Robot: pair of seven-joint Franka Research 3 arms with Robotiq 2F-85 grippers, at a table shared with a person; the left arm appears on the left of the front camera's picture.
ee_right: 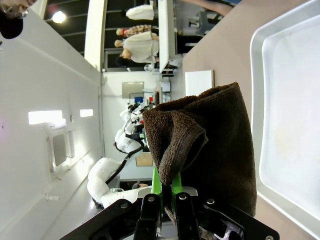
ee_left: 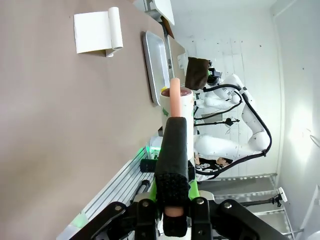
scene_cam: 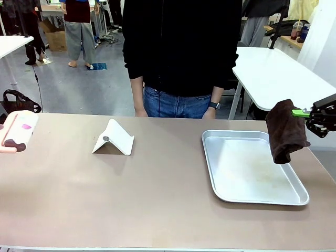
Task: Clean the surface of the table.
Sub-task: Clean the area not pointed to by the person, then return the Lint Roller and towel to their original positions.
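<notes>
The table (scene_cam: 157,199) runs across the whole front view, its brownish-pink top mostly bare. A silver tray (scene_cam: 247,173) lies on its right part, close to the right edge. A small folded white stand (scene_cam: 114,138) sits left of the middle, nearer the far edge. The right gripper (scene_cam: 302,113) is at the table's right edge, level with the tray's far right corner. Its fingers are pressed together on the top of a dark brown cloth (scene_cam: 285,131). The cloth hangs down in folds in front of that corner, and I cannot tell whether its lower end touches the tray. The left gripper (ee_left: 176,125) is at the table's left edge near the far left corner, its fingers clamped on the pink handle of a white and pink mug. The mug is held up above the table. A person (scene_cam: 181,52) in a black top and jeans stands at the middle of the far edge, arms hanging at the sides.
</notes>
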